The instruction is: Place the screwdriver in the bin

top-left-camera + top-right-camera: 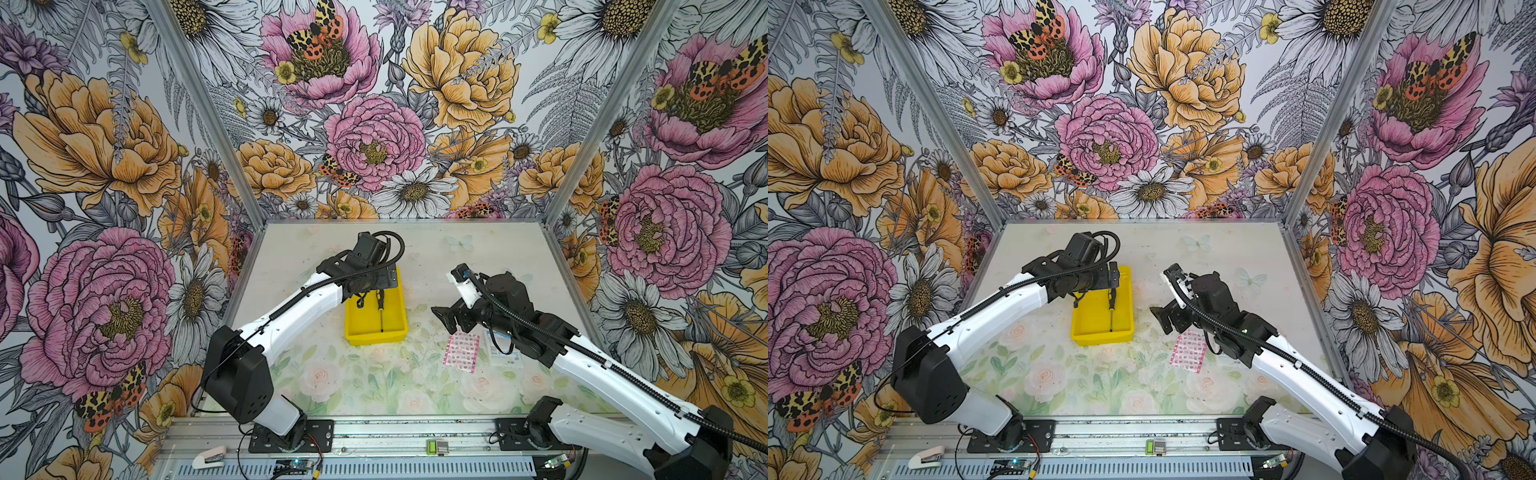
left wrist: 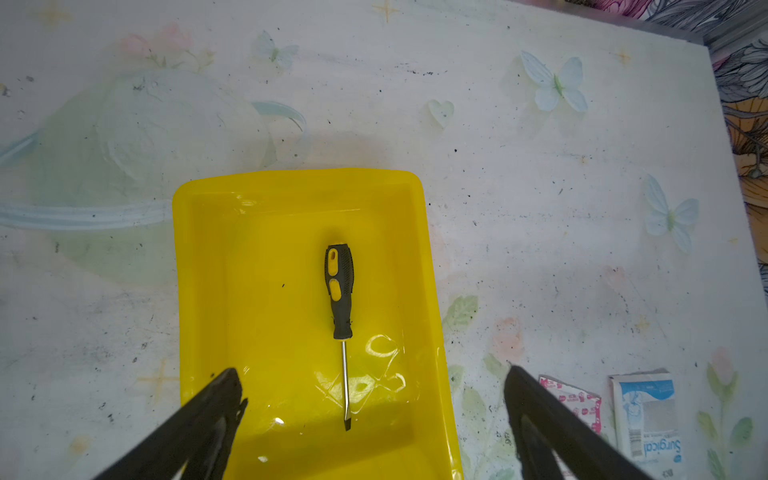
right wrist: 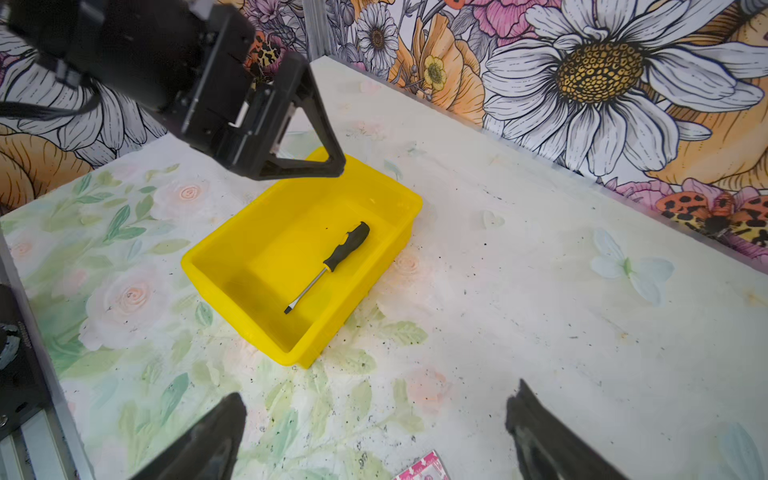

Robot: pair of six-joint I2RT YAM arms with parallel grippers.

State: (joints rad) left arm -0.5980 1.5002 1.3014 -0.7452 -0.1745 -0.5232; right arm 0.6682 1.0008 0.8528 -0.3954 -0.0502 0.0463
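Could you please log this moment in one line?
screwdriver: flat in bin | left claw: open, empty, over bin | right claw: open, empty

Pink plaster strip (image 1: 461, 352) beside surgical packet (image 2: 646, 415)

The screwdriver (image 1: 1111, 311) lies lengthwise inside the bin (image 1: 1096, 337), right of centre.

Our left gripper (image 2: 372, 372) points down, jaws spread wide. Our right gripper (image 3: 378, 392), also spread open, sits well apart and angled toward it.
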